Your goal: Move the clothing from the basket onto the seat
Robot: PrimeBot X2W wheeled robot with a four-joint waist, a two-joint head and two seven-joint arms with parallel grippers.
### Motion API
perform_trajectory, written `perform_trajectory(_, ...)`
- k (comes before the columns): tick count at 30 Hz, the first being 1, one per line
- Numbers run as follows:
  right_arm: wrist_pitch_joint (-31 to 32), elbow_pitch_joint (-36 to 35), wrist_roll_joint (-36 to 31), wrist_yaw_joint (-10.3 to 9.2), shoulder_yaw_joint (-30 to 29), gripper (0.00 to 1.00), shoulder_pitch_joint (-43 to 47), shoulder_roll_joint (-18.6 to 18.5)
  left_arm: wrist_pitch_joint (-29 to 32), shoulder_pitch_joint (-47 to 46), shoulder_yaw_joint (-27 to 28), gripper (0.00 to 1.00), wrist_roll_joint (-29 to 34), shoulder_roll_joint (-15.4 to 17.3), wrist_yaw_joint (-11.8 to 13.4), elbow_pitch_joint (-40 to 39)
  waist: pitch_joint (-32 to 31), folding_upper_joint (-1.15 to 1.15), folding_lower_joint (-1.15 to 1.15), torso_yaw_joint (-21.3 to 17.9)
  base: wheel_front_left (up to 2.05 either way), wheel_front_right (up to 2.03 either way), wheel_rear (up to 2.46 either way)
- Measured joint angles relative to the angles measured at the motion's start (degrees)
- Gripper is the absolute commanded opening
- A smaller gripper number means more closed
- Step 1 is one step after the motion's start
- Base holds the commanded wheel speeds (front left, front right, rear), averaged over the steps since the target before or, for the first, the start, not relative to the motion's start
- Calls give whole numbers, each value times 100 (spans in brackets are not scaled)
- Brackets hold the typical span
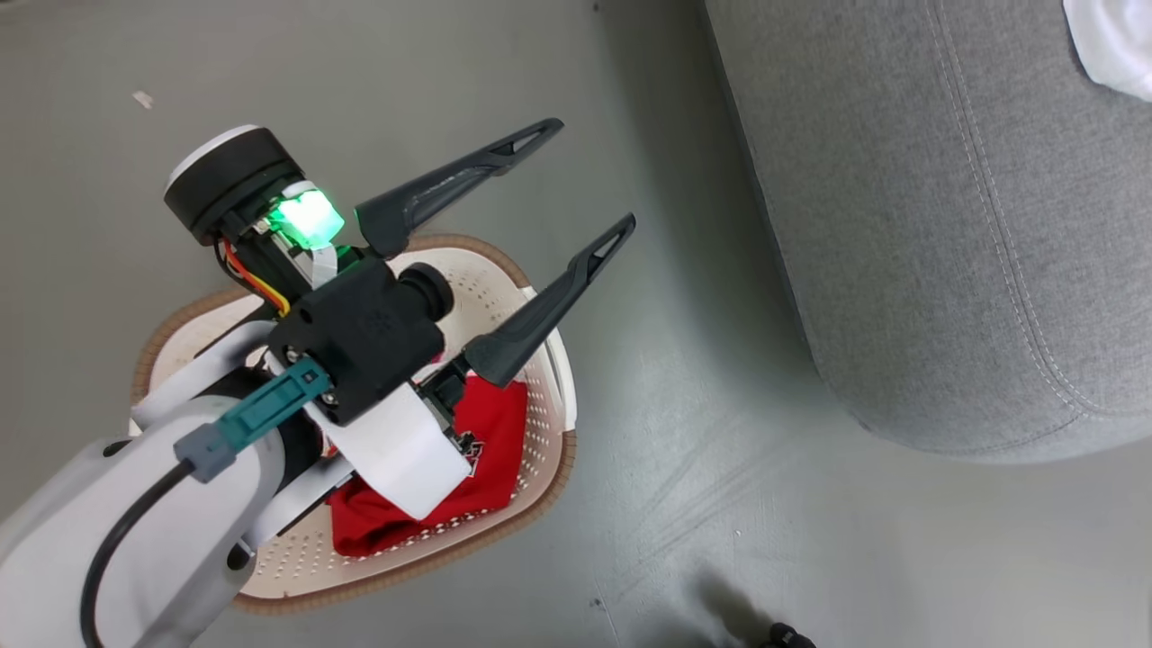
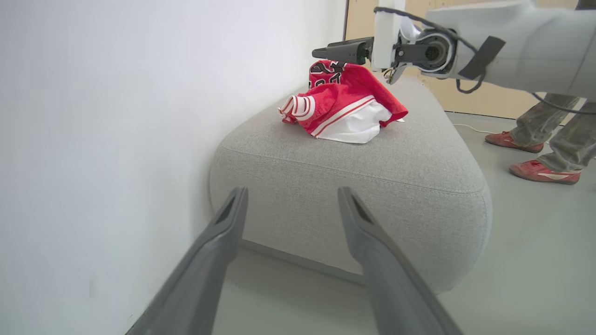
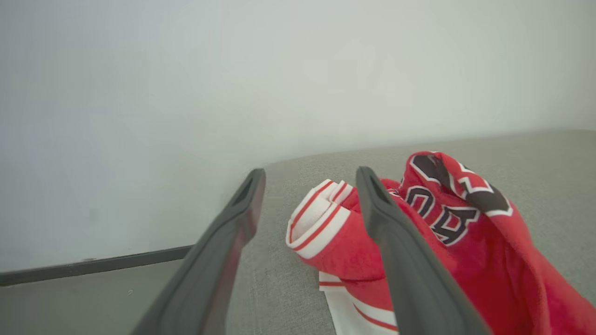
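Left end: my left gripper (image 1: 596, 173) has its fingers spread wide with nothing between them. It hangs above the laundry basket (image 1: 543, 423), aimed toward the end of the sofa (image 1: 945, 225).
Right end: my right gripper (image 3: 311, 171) is spread apart too and grips nothing. It sits just over the jersey on the sofa (image 3: 447, 223), and one finger crosses in front of the cloth in its own wrist view.
Contact: in the left wrist view, a right finger lies right at the top fold of that jersey. I can't tell whether it touches.
Basket contents: one crumpled red jersey in the basket (image 1: 490, 432) lies toward the side nearest the sofa, with dark lettering on one fold.
Sofa load: the red-and-white jersey lies bunched on the cushion top, close to the wall (image 2: 116, 116), with its striped trim and black numbers showing.
Hidden: my left arm (image 1: 180, 468) covers much of the basket's inside, so I can't say whether more clothing lies under it.
Cut off: a white patch of cloth (image 1: 1111, 45) on the sofa runs off the top right corner of the head view. I can't identify the small dark thing (image 1: 792, 637) at the bottom edge.
Bystander: a person's legs and red shoes (image 2: 545, 170) stand on the floor (image 2: 535, 260) beyond the sofa's end, with the upper body out of frame.
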Motion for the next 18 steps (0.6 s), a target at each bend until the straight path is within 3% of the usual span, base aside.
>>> perform_trajectory(10, -110, -566, -176, 1, 1254, 100, 656, 434, -407, 311, 225, 100, -1, -46, 223, 147, -476, 0, 0, 287, 0, 0, 0)
perform_trajectory(18, -407, -670, -171, 1, 1935, 100, 1100, 414, -761, 751, 599, 100, -7, -36, 614, 312, -850, 0, 0, 565, 0, 0, 0)
